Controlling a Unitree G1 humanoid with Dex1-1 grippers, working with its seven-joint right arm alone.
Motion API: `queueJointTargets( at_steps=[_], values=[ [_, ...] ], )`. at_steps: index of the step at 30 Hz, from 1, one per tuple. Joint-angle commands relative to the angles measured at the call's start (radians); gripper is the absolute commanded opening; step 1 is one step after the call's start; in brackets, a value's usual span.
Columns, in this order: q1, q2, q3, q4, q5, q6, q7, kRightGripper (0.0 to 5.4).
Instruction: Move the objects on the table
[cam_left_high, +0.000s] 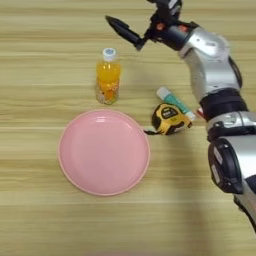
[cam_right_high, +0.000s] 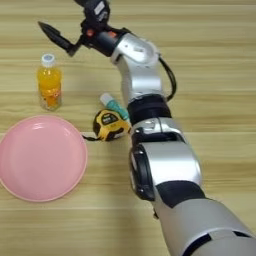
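Note:
A small orange-juice bottle (cam_left_high: 108, 76) with a white cap stands upright on the table (cam_left_high: 40, 220), just behind the pink plate. To its right, a yellow-black tape measure (cam_left_high: 171, 119) lies with its black strap trailing left. A teal-white glue stick (cam_left_high: 172, 102) lies touching its far side. Only a red sliver of the small packet (cam_left_high: 200, 113) shows at the forearm's edge. My right gripper (cam_left_high: 112, 22) hangs behind and slightly right of the bottle's cap, pointing left, with nothing seen in it. The silver forearm (cam_right_high: 142, 70) reaches over the area right of the glue stick.
A large round pink plate (cam_left_high: 104, 151) with nothing on it lies left of centre, in front of the bottle. My arm (cam_right_high: 170, 175) covers much of the table's right side. Bare wood stretches along the front and far left.

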Motion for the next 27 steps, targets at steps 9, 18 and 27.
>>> queueJointTargets(
  at_steps=[9, 18, 27],
  values=[
    [0.127, -0.297, -0.01, -0.225, 0.039, 0.162, 0.132, 5.35],
    [0.2, -0.377, 0.001, -0.181, 0.049, 0.162, 0.244, 5.35],
    [0.224, -0.391, 0.016, -0.088, 0.044, 0.146, 0.337, 5.35]
  ],
)
